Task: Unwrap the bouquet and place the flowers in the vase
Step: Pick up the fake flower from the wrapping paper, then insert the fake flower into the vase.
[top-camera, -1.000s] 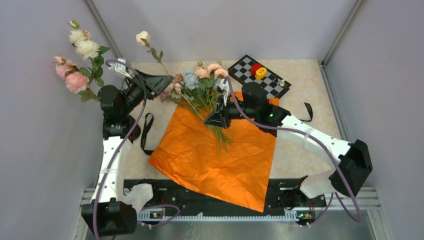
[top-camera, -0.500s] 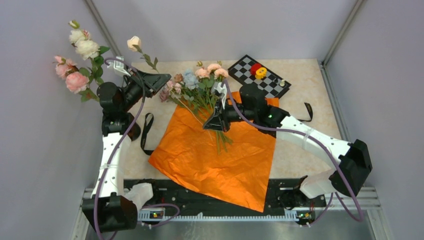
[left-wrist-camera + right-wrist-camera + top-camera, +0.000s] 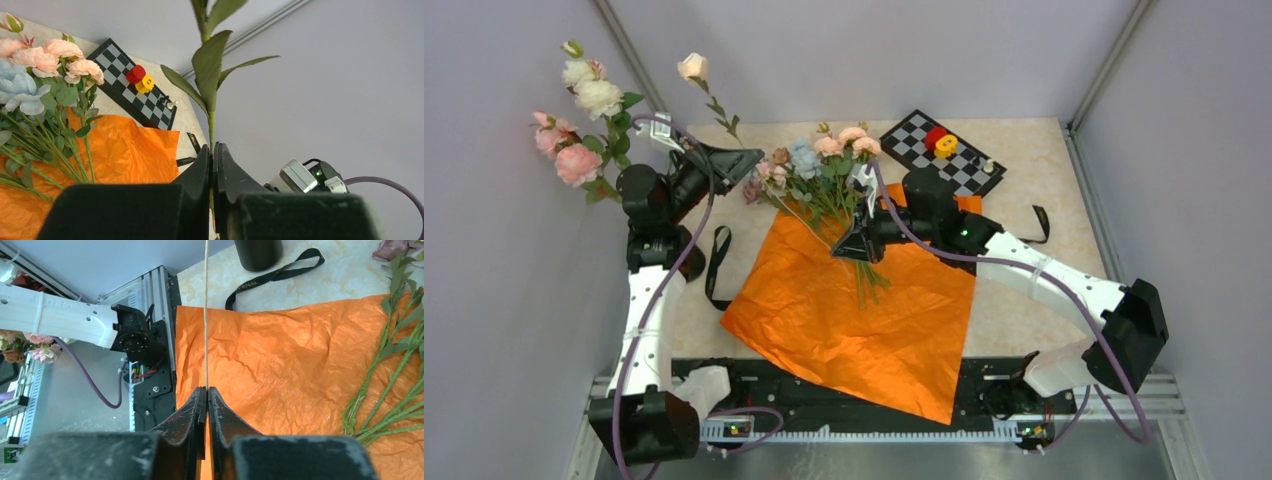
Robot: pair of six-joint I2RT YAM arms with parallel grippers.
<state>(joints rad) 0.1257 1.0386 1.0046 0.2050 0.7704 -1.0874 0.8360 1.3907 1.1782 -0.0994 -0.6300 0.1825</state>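
The bouquet lies unwrapped: the flowers [image 3: 816, 165], small pastel blooms on green stems, rest on the spread orange paper [image 3: 864, 320]. My left gripper [image 3: 757, 158] is shut on the green leafy stem [image 3: 210, 75] of a single peach bud [image 3: 690, 66], held up and leaning left. My right gripper [image 3: 840, 247] hovers over the stems, shut on the thin pale lower part of that same stem, which runs straight away from its tips [image 3: 206, 390]. The black vase [image 3: 258, 252] shows in the right wrist view, at the top edge, and partly hidden beside the left arm in the top view.
Large pink and white roses [image 3: 576, 120] stand at the far left behind the left arm. A chessboard [image 3: 969, 160] with red and yellow pieces lies at the back. Black ribbons lie left [image 3: 717, 265] and right [image 3: 1039, 222] of the paper.
My left gripper has closed on the single flower's stem, and its bud has swung up and to the left. The right gripper barely moved, still shut.
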